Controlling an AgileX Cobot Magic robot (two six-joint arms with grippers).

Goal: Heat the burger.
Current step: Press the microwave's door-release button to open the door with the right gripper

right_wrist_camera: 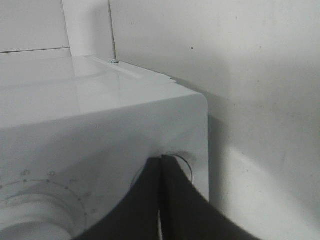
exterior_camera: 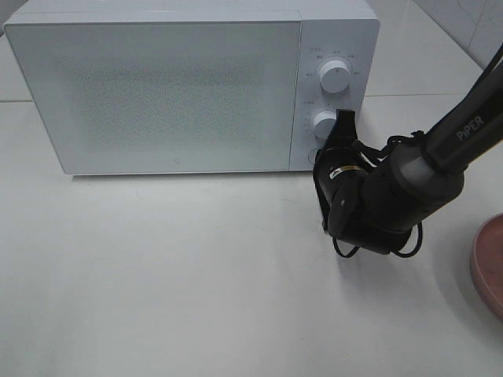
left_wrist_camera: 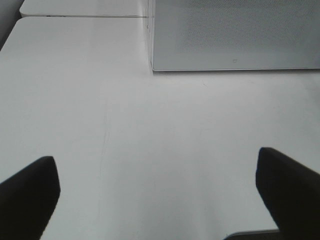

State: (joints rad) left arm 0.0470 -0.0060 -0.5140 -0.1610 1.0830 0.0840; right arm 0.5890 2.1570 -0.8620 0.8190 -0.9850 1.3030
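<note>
1. Task item. The burger appears in none of my three views. In the high view the microwave occupies 11 o'clock, with its door shut and too frosted to see through. The pink plate sits at the frame edge between 3 and 4 o'clock, and its visible part is bare. I judge that the burger is inside the oven, but I cannot confirm this.

2. Right gripper. My fingers are pressed together and hold nothing. They point at the control panel at 2 o'clock in the high view, just beside the lower dial. In the right wrist view the joined tips cover part of a round button near the panel's corner. Whether they touch it cannot be determined.

3. Left gripper. My fingers stand wide apart and empty over the bare table, well clear of the oven front. This gripper is outside the high view.

4. Progress. Loading and door closure appear complete. The stage in hand is operating the controls. I cannot read the setting of the lower dial or the upper dial, so I cannot say whether heating has started. I judge that retrieving the burger and returning it to the plate are yet to come.
</note>
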